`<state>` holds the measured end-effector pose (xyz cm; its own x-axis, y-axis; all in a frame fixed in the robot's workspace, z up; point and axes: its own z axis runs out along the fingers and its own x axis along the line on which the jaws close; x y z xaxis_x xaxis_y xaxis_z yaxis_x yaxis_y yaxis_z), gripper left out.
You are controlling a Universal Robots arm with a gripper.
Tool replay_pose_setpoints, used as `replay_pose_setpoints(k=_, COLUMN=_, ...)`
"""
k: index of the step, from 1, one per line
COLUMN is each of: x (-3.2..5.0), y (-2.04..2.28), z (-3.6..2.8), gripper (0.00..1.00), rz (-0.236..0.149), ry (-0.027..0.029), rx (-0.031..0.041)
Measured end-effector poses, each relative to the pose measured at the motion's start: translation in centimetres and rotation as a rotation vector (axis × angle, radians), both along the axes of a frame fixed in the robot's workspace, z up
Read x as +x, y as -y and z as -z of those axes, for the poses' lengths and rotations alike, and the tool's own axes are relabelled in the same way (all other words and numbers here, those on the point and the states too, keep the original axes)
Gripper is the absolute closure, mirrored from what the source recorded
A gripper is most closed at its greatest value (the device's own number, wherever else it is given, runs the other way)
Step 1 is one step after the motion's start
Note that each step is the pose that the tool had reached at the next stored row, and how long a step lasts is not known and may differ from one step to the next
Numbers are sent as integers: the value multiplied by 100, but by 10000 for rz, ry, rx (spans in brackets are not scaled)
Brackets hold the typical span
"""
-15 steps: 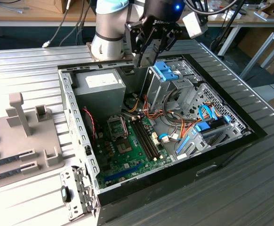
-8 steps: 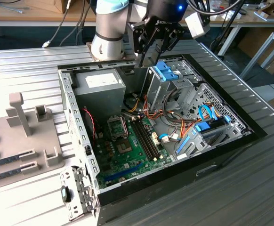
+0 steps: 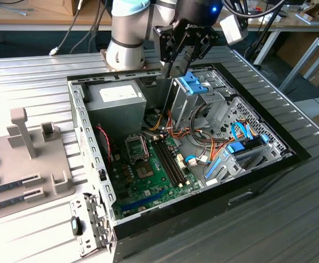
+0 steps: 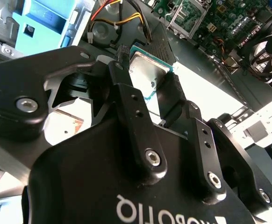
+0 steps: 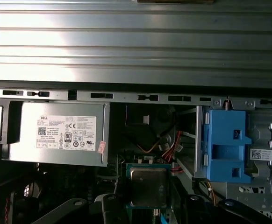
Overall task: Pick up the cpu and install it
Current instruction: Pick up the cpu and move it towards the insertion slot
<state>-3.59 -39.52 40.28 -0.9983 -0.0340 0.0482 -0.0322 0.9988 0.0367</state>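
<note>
My gripper (image 3: 173,67) hangs over the back of the open computer case (image 3: 241,192), above the gap between the power supply and the drive cage. It is shut on the cpu (image 4: 147,74), a flat square chip with a silver top and a thin green rim, held by its edges between the two black fingers (image 4: 171,95). In the first wrist view the cpu (image 5: 147,186) sits level over the case interior. The empty metal-framed socket (image 3: 137,148) lies on the green motherboard (image 3: 154,183), below the gripper and toward the exterior view's left. The socket (image 4: 187,14) also shows past the fingers.
A grey power supply (image 3: 115,101) fills the case's back left corner. Blue drive caddies (image 3: 195,82) and loose coloured cables (image 3: 176,129) crowd the right side. Black memory slots (image 3: 170,161) run beside the socket. A grey fixture (image 3: 33,159) with memory sticks (image 3: 14,186) lies outside the case.
</note>
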Motion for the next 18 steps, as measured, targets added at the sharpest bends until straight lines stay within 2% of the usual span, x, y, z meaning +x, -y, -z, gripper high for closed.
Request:
replay_pose_setpoints(k=13, x=125, y=0, z=8, gripper=53, rz=0, ry=0, rx=0)
replay_pose_setpoints(k=18, x=145, y=9, z=11, gripper=53, rz=0, ry=0, rx=-1)
